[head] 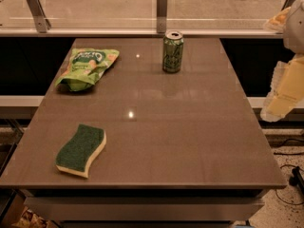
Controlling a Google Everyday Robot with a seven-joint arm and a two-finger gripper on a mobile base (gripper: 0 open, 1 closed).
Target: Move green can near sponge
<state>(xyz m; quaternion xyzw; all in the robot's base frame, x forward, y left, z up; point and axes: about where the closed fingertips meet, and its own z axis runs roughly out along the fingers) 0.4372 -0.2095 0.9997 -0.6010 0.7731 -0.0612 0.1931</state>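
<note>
The green can [173, 52] stands upright at the far middle of the brown table [190, 137], its silver pull-tab top showing. The sponge [81, 150] lies flat near the front left corner, dark green side up over pale yellow foam. My gripper [285, 90] hangs at the right edge of the view, beyond the table's right side and off its surface, far from both the can and the sponge. It holds nothing that I can see.
A light-green snack bag [87, 67] lies at the far left of the table. A glass barrier with metal brackets [162, 8] runs behind the table's far edge. Cables lie on the floor at the right [289, 170].
</note>
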